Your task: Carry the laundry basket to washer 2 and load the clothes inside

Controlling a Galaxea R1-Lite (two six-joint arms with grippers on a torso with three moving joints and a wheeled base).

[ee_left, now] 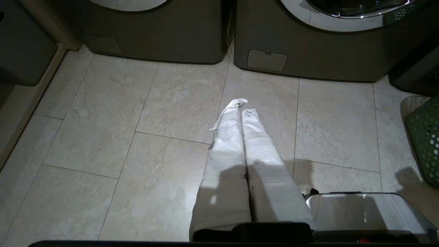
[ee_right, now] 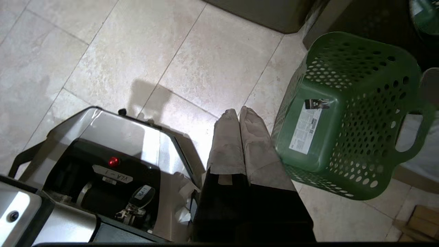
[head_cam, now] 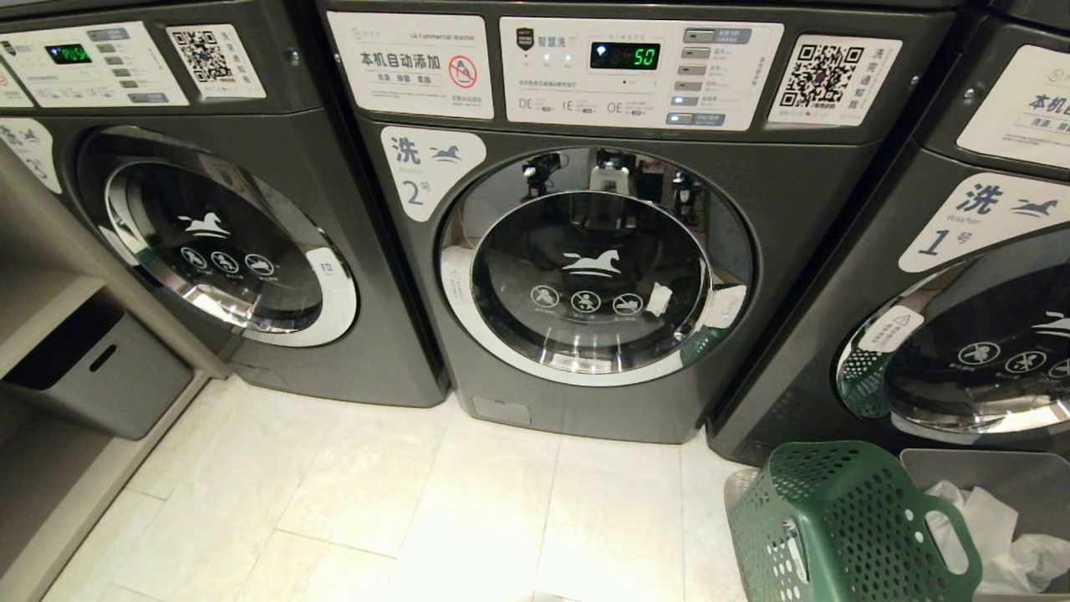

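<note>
Washer 2, dark grey with a white "2" label, stands straight ahead with its round glass door closed. The green perforated laundry basket stands upright on the floor at the lower right, in front of washer 1. Its open top faces my right wrist camera and its inside is empty. No clothes are in view. My right gripper is shut and empty, just beside the basket and apart from it. Low over the floor tiles, my left gripper is shut and empty; the basket is far to its side.
Washer 3 is to the left, washer 1 to the right. A grey bin holding white plastic bags touches the basket. A shelf with another grey bin lines the left wall. My base is below.
</note>
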